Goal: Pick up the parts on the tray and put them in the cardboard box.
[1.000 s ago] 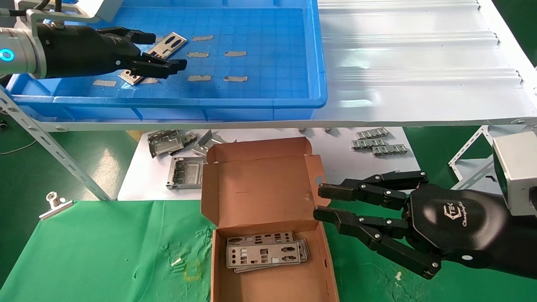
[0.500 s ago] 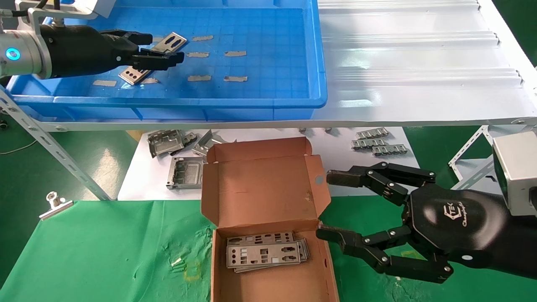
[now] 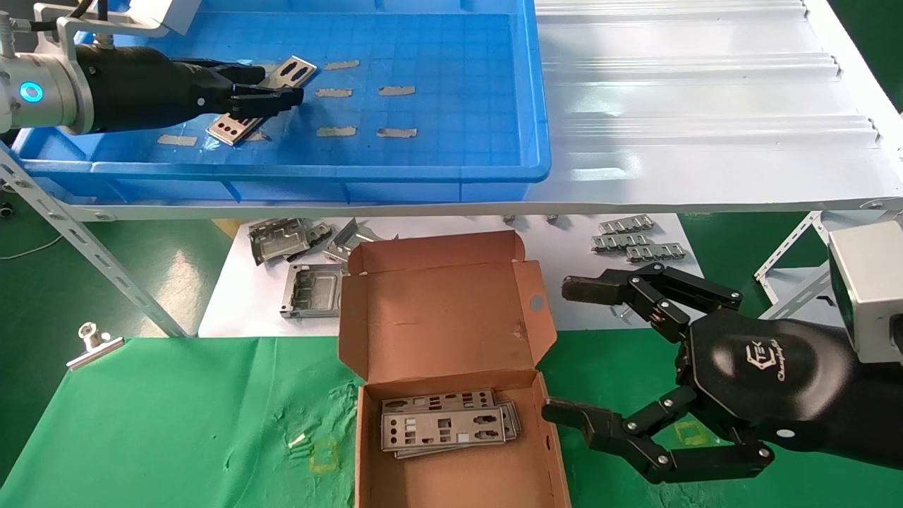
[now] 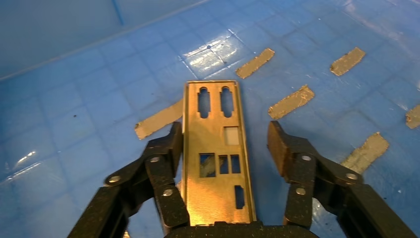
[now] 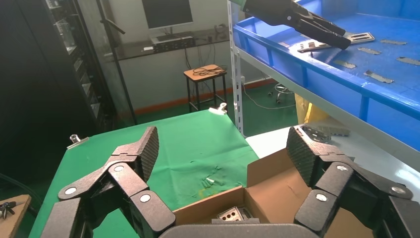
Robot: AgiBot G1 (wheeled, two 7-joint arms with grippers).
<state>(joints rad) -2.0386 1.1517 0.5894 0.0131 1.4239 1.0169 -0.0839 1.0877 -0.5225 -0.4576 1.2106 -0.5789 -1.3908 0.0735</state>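
Your left pincer (image 4: 225, 148) is reaching flat into the tray (image 3: 458, 152), fingers apart around the part (image 4: 218, 163). Your right pincer (image 3: 571, 353) is waiting wide open beside the cardboard box (image 3: 437, 310).

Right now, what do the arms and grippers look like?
Both grippers, left and right, are black two-finger linkage types with silver pivot screws and ribbed pads. The left wrist is silver with a glowing cyan ring; the right housing bears a white logo beside a grey camera block.
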